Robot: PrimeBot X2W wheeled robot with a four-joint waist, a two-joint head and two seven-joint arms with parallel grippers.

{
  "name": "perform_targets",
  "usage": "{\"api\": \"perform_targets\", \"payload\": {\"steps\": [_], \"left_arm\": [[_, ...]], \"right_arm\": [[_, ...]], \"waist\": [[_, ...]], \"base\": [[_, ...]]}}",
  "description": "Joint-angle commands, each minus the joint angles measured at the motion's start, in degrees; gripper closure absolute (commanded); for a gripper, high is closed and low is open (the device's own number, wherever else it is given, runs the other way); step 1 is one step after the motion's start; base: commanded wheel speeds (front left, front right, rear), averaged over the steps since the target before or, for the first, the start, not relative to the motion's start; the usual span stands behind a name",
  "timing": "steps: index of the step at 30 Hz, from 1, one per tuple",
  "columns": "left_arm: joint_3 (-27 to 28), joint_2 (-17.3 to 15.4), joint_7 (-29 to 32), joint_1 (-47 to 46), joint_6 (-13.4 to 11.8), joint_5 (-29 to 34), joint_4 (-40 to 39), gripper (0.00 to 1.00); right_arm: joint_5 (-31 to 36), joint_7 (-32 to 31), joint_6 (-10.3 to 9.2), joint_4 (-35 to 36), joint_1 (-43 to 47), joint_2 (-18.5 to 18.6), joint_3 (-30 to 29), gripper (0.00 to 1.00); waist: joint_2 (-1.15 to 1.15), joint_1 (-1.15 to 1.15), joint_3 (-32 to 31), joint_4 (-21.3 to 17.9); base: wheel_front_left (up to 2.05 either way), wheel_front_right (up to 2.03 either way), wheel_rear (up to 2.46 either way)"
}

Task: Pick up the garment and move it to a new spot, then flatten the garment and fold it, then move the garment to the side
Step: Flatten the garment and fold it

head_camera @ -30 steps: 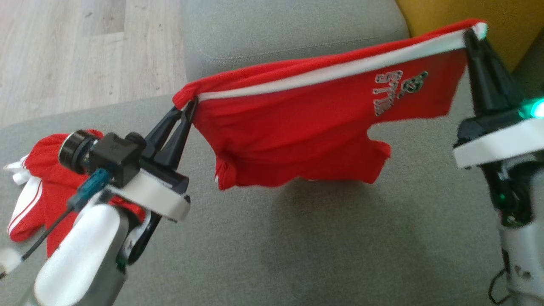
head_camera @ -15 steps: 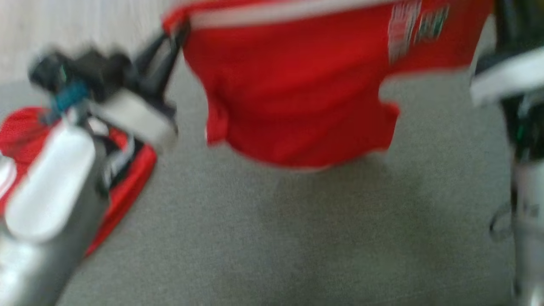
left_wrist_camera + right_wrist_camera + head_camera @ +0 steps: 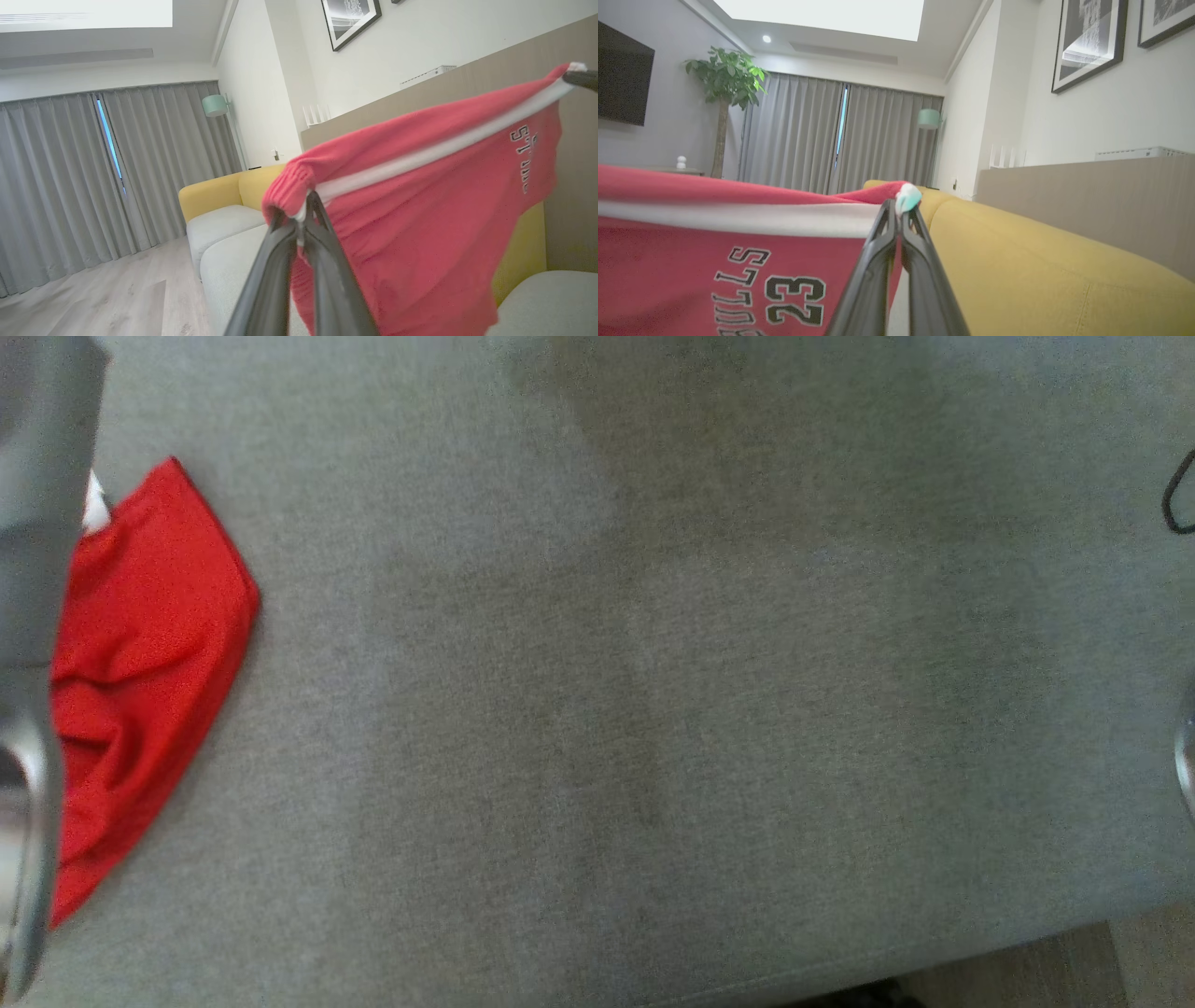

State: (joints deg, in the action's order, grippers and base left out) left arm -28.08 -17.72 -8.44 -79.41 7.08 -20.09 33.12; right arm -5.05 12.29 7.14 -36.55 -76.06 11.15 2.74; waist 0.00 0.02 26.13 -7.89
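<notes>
The garment (image 3: 420,224) is a pair of red shorts with a white side stripe and printed lettering, stretched out in the air between my two grippers. In the left wrist view my left gripper (image 3: 306,205) is shut on its gathered waistband end. My right gripper's dark tip (image 3: 581,78) pinches the far corner at the upper right there. In the right wrist view my right gripper (image 3: 899,212) is shut on that white-tipped corner, and the garment (image 3: 714,242) hangs off to the left with "23" printed on it.
Another red cloth (image 3: 149,663) lies crumpled on the grey sofa seat (image 3: 653,663) at the left, beside my grey left forearm (image 3: 37,523). A black cable (image 3: 1178,495) loops in at the right edge. A yellow sofa back (image 3: 1041,261) rises behind; wooden floor (image 3: 93,298) lies beyond.
The head camera has tilted down, so the stretched garment and both grippers have slid out of the top of its picture. Both grips look unchanged.
</notes>
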Motion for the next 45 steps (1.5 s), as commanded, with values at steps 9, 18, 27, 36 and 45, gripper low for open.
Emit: {"api": "perform_targets", "payload": {"steps": [9,18,27,36,45], "left_arm": [[-5.3,3.2,-5.9,3.0,0.3,-1.0,9.6,1.00],[-21.7,-1.0,-6.5,21.0,0.4,-9.1,5.7,1.00],[-29.0,-6.5,-6.5,30.5,0.4,-13.3,0.6,1.00],[-30.5,-7.1,-6.5,38.5,-0.8,-14.6,-3.7,1.00],[-31.9,-8.2,-6.1,48.0,-4.3,-16.1,-10.6,1.00]], "right_arm": [[1.7,2.2,0.35,-14.1,5.1,-0.5,2.2,1.00],[-11.1,-5.2,0.35,-20.6,16.5,3.4,19.6,1.00],[-27.9,-16.0,0.35,-10.2,26.4,14.2,33.7,1.00],[-38.9,-20.7,0.35,-1.2,35.8,21.8,40.2,1.00],[-44.2,-22.7,0.35,4.9,43.9,26.1,42.1,1.00]], "waist": [[0.00,-0.02,2.5,2.2],[0.00,-0.02,-3.8,3.4],[0.00,-0.02,-10.1,3.6],[0.00,-0.02,-16.9,3.2],[0.00,-0.02,-23.5,2.7]], "base": [[0.00,0.00,0.00],[0.00,0.00,0.00],[0.00,0.00,0.00],[0.00,0.00,0.00],[0.00,0.00,0.00]]}}
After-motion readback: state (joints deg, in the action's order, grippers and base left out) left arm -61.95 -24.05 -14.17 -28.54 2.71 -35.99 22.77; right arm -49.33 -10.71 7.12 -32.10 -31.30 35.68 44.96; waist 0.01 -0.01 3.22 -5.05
